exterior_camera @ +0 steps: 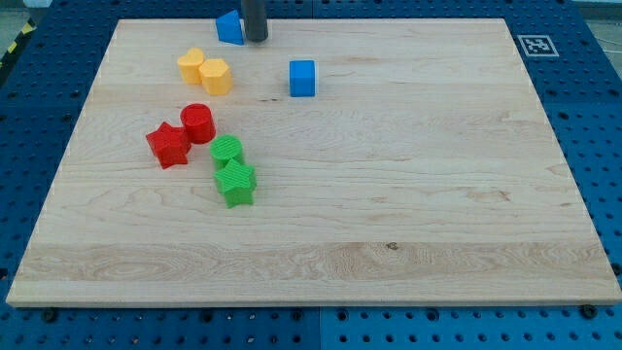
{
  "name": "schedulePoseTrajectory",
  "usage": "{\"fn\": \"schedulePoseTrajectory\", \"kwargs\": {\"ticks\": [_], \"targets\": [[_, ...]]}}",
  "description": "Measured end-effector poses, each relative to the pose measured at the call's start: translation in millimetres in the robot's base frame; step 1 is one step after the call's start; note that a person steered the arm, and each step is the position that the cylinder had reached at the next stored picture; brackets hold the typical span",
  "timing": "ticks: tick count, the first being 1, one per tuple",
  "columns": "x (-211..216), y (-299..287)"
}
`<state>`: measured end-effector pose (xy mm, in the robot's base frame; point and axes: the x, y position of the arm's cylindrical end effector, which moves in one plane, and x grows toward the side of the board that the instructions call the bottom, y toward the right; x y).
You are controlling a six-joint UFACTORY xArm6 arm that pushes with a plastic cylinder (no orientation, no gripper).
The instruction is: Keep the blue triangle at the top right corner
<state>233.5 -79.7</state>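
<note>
The blue triangle (229,27) sits near the board's top edge, left of the middle of the view. My tip (255,39) stands just to its right, touching or almost touching it. A blue cube (302,78) lies below and to the right of the tip, apart from it.
Two yellow blocks (205,71) touch each other at the upper left. A red star (168,145) and a red cylinder (197,122) lie below them. A green cylinder (227,152) and a green star (236,183) sit lower. The blue surface carries a marker tag (534,45) just outside the wooden board's top right.
</note>
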Motion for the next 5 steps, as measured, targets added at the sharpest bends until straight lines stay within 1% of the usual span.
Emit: {"fn": "schedulePoseTrajectory", "kwargs": {"ticks": [2, 3, 5], "targets": [[3, -2], [-6, -19], [-11, -78]]}}
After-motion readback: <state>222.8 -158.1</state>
